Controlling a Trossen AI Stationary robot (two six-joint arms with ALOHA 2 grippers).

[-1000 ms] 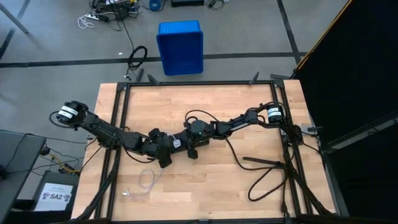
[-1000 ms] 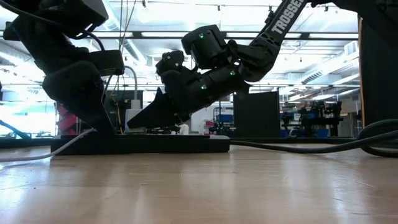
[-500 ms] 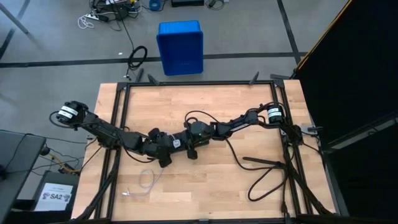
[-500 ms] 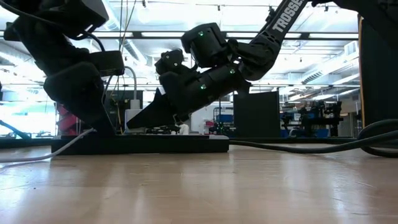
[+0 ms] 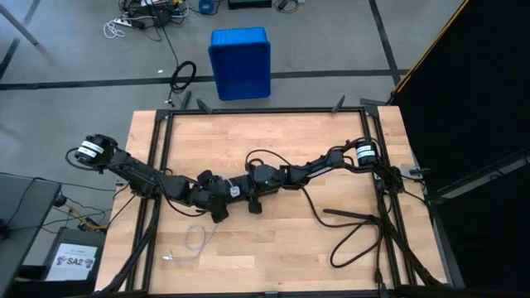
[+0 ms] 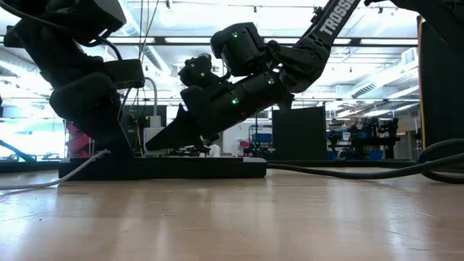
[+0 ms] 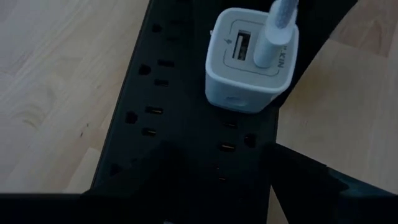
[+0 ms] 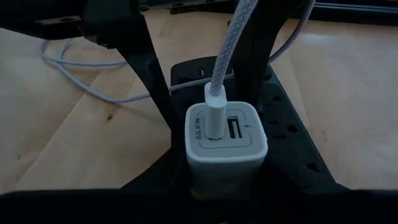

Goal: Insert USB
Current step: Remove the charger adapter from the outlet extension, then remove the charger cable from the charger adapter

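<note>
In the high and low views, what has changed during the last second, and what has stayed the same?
The right arm barely moved, and its claw stayed at the white adapter. Nothing was taken hold of or let go. The cable plug stays seated in the adapter on the black power strip. The left claw and the cable's loose part kept their places.

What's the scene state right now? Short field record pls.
plug: USB seated in one port of the white adapter
other port: empty
adapter: plugged into black power strip
cable: braided, loops loose over the table
left gripper: at the strip, table middle
right gripper: at the strip, facing the left one
held: white adapter, by the right gripper
</note>
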